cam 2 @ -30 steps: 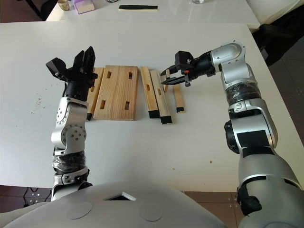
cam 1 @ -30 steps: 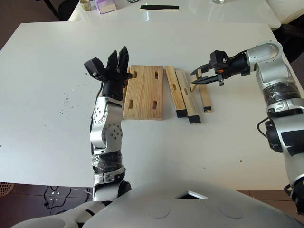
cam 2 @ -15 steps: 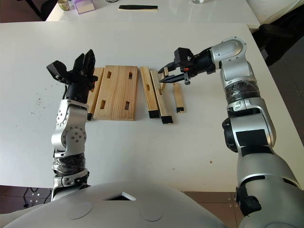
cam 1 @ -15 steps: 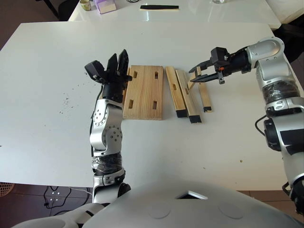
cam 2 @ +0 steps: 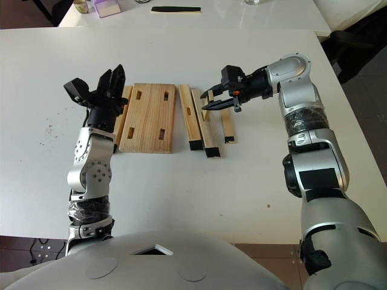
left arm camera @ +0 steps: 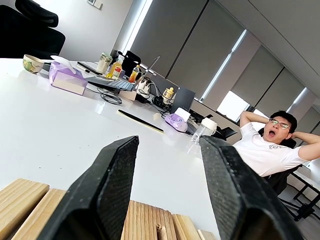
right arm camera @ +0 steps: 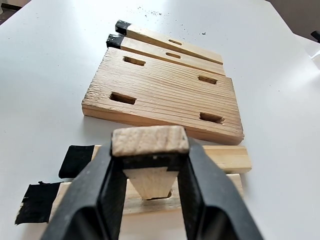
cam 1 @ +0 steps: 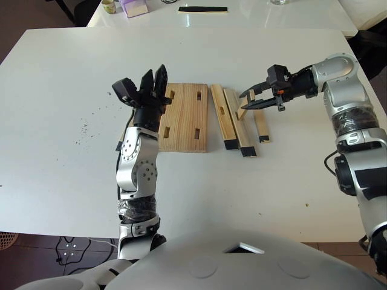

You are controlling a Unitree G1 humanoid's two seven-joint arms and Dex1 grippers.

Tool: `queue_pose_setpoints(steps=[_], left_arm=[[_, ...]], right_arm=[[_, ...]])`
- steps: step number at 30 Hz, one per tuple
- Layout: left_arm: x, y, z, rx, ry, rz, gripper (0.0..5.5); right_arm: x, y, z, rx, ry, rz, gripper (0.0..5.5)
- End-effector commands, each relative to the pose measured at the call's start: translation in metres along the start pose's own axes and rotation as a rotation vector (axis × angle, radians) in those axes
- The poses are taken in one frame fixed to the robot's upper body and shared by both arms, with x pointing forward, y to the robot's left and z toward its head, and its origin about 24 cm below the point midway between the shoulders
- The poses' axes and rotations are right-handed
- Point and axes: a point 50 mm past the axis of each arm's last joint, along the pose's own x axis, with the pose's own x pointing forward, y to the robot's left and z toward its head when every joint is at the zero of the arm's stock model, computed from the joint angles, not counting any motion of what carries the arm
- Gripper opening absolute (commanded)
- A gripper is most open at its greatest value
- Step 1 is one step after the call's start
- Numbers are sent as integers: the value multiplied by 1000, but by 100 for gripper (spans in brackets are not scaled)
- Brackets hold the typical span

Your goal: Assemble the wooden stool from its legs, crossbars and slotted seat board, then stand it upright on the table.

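Observation:
The slotted seat board (cam 1: 183, 118) lies flat mid-table. Two legs (cam 1: 231, 119) with black ends lie side by side to its right, and two more (right arm camera: 170, 46) lie along its left edge. My right gripper (cam 1: 243, 101) is shut on a short crossbar (right arm camera: 150, 141), held upright with its lower end in the slot of a leg (right arm camera: 222, 159). Another crossbar (cam 1: 261, 125) lies flat just right of it. My left gripper (cam 1: 154, 75) is open, raised over the board's left edge with its fingers (left arm camera: 112, 180) pointing up and nothing between them.
A second table behind holds a black strip (cam 1: 202, 9) and a purple box (cam 1: 134, 6). Dark specks (cam 1: 89, 124) dot the table left of my left arm. Bare white tabletop lies in front of the wooden parts.
My right gripper rose a little with the crossbar, then came back down onto the leg. My left gripper shifted slightly right, toward the board.

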Motion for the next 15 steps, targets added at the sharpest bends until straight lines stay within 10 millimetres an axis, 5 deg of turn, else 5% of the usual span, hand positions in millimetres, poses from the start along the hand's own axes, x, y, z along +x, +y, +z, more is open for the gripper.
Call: queue_pose_setpoints(steps=[1,9,15], left_arm=[[-1,-1,-1,1,4,-3,226],[-5,-2,-2,-7,4,-4,226],[-6,-4,-3,-12,7,-9,226]], right_arm=[[0,-2,0,-1,2,-18,132],[0,-9,5,-26,10,-19,132],[3,3,-19,132,46,40,132]])
